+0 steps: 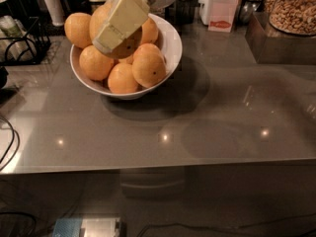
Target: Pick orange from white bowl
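The white bowl stands at the back left of the grey counter and holds several oranges. My gripper reaches in from the top edge, over the middle of the bowl. Its cream front finger lies slanted across a large orange at the top of the pile, and the gripper is shut on that orange. The other finger is hidden behind the fruit. An orange with a small dark speck lies at the bowl's front right.
A black wire rack and a cup stand to the left of the bowl. A white box with a red label and a container of nuts are at the back right. Cables lie at the left edge.
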